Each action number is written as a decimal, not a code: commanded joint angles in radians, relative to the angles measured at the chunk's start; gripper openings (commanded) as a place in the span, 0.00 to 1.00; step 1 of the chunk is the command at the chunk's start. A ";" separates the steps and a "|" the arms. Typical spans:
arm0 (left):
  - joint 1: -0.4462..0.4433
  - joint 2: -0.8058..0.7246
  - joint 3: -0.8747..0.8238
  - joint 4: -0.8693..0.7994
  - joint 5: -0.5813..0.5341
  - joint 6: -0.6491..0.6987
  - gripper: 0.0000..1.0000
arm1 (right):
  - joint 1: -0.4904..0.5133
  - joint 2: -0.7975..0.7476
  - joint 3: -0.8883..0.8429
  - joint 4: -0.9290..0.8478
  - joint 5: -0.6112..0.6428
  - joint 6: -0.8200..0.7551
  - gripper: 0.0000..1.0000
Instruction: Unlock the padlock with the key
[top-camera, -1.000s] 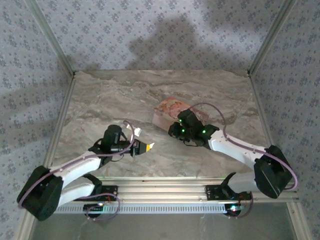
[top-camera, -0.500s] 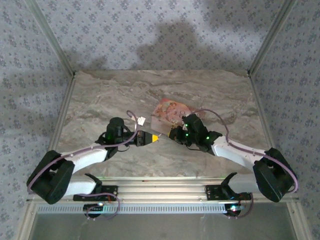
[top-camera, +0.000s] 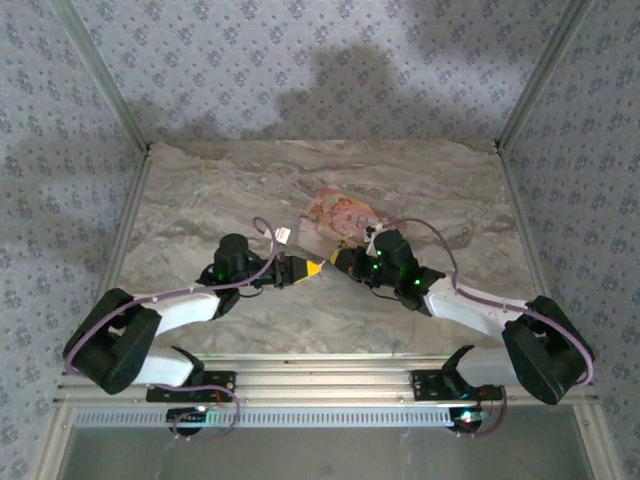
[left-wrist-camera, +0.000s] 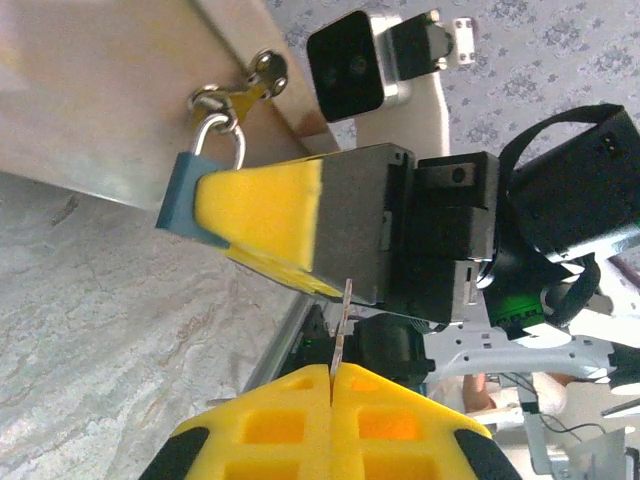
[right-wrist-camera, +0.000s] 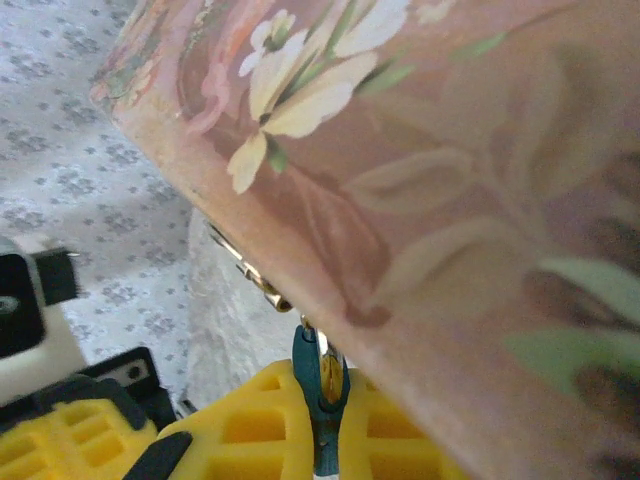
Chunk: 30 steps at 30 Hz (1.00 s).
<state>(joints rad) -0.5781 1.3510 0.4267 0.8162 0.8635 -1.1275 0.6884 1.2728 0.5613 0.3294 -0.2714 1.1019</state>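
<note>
**Key's aimed at the wrong spot, I think**

Left gripper (left-wrist-camera: 332, 372) is clenched on the key (left-wrist-camera: 343, 325), low centre of the left wrist view. Its long axis is near vertical, tip up at the yellow finger of the right gripper (left-wrist-camera: 215, 215), not the padlock (left-wrist-camera: 177, 203) that gripper clamps at upper left, hooked to the pink box (right-wrist-camera: 430, 180). Push now and I reckon the key jams or twists out of the pinch.
</note>
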 joint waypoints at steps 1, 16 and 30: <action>-0.004 0.017 0.020 0.047 0.023 -0.039 0.00 | -0.003 -0.042 -0.009 0.154 -0.028 0.038 0.00; -0.004 0.085 0.036 0.137 0.019 -0.084 0.00 | -0.004 -0.055 -0.013 0.206 -0.042 0.050 0.00; -0.001 0.185 0.055 0.248 0.028 -0.134 0.00 | -0.001 -0.044 -0.003 0.215 -0.048 0.056 0.00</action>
<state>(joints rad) -0.5781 1.5204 0.4465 0.9894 0.8692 -1.2446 0.6872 1.2488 0.5407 0.4488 -0.2863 1.1416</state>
